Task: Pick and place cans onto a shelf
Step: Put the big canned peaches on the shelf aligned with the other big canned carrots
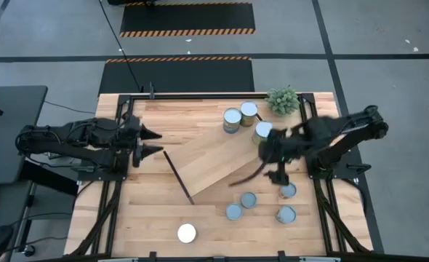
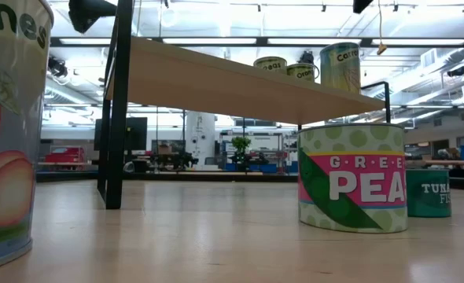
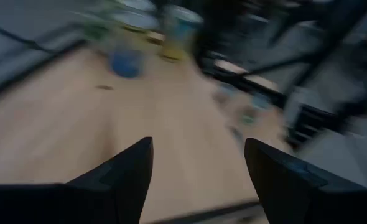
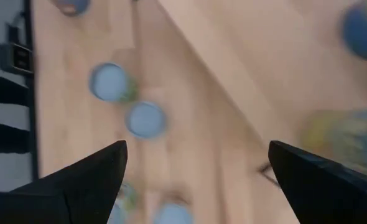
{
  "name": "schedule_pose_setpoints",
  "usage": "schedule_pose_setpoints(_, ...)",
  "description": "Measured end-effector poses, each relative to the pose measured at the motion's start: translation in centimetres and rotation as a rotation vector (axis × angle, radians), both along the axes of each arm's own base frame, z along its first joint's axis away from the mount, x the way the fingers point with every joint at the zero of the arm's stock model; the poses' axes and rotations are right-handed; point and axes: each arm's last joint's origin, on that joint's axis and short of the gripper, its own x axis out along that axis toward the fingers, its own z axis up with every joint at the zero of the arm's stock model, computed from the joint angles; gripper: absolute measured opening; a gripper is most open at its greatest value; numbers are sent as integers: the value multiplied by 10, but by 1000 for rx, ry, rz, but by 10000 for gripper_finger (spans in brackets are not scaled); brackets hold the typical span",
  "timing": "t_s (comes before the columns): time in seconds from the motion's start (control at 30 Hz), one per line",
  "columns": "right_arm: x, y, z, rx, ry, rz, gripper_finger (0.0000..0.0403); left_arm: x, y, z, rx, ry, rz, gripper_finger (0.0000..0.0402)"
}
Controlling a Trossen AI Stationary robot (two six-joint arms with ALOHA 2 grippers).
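my right claw [image 1: 278, 161] hangs wide and empty over the shelf's [image 1: 207, 164] near corner. four loose cans [image 1: 248, 200] stand on the worktop [image 1: 149, 218] just below and nearer the front edge than it; a white-topped one sits apart. three cans [image 1: 241, 116] already stand on the shelf's far end. my left claw [image 1: 156, 143] waits open, well apart.

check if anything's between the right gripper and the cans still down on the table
Nothing visible. The right gripper, fingers open and empty, hangs over the table beside the shelf, with the loose cans just past it on bare wood.
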Motion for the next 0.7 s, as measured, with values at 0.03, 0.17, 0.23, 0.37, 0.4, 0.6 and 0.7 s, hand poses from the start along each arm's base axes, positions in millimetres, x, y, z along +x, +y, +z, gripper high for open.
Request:
schedule_pose_setpoints(0.03, 6, 7, -4, 13, -1, -6, 397, 0, -2, 1, -21, -10, -53, 259)
schedule_pose_setpoints(0.17, 26, 33, -21, 43, -4, -6, 397, 3, -15, 7, -136, -70, -248, 258)
schedule_pose_setpoints(0.23, 34, 44, -29, 53, -1, -4, 396, 4, -24, 9, -194, -76, -319, 258)
schedule_pose_setpoints(0.37, 46, 61, -38, 70, 8, -16, 391, 9, -48, 5, -286, -21, -429, 258)
schedule_pose_setpoints(0.4, 48, 66, -38, 73, 6, -10, 389, 10, -55, 4, -309, -1, -452, 258)
schedule_pose_setpoints(0.6, 56, 93, -31, 64, -35, 41, 381, 17, -99, -13, -446, 190, -552, 258)
schedule_pose_setpoints(0.7, 59, 103, -25, 56, -73, 55, 380, 15, -123, -24, -506, 306, -602, 258)
